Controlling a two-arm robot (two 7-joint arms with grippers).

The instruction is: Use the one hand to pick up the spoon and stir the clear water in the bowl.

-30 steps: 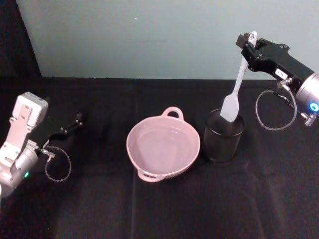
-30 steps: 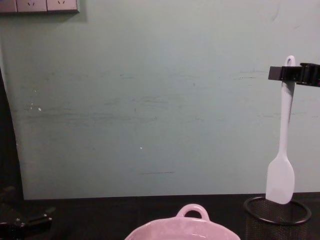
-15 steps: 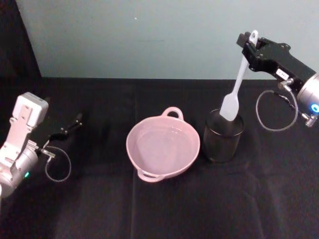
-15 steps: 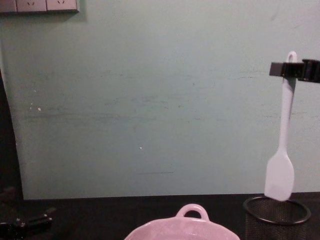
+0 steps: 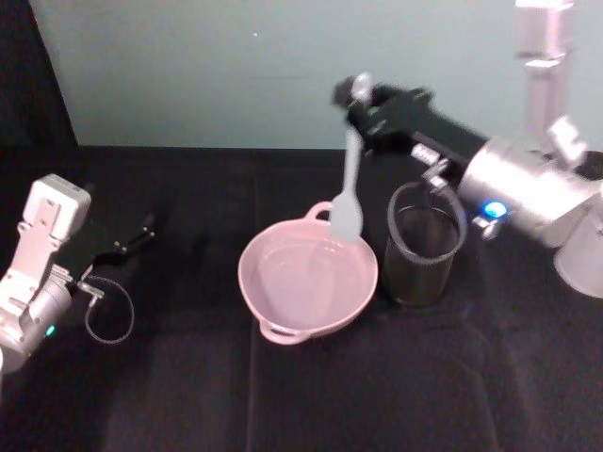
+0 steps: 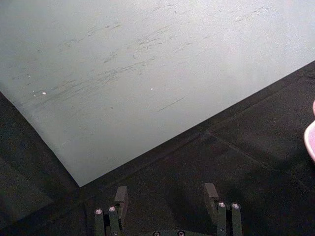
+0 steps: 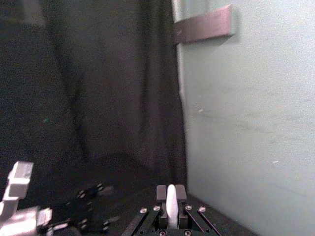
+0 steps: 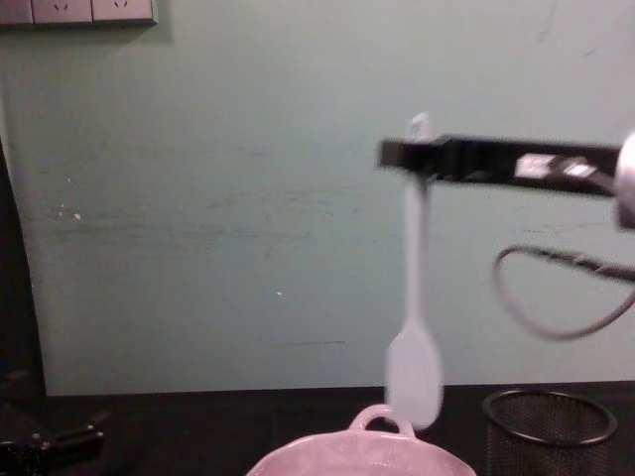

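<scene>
My right gripper (image 5: pixel 355 102) is shut on the upper handle of the white spoon (image 5: pixel 350 165), which hangs blade down. The blade hovers above the far rim of the pink bowl (image 5: pixel 248 275), near its loop handle. From the chest, the spoon (image 8: pixel 413 288) hangs from the gripper (image 8: pixel 412 155) with its blade just above the bowl's rim (image 8: pixel 298 461). Clear water (image 5: pixel 306 275) lies in the bowl, visible only as faint glints. The right wrist view has the handle (image 7: pixel 171 202) clamped between the fingers. My left gripper (image 6: pixel 166 195) is parked far to the left, open with nothing in it.
A black wire-mesh cup (image 5: pixel 421 256) stands right of the bowl, under the right arm, with its rim (image 8: pixel 549 420) in the chest view. A black cloth (image 5: pixel 358 386) covers the table, and a pale green wall (image 8: pixel 218 198) stands behind. The left arm (image 5: pixel 42 254) rests at the table's left edge.
My right arm has swung left, lifting the spoon clear of the mesh cup and carrying it over the bowl's far rim. The left arm has not moved.
</scene>
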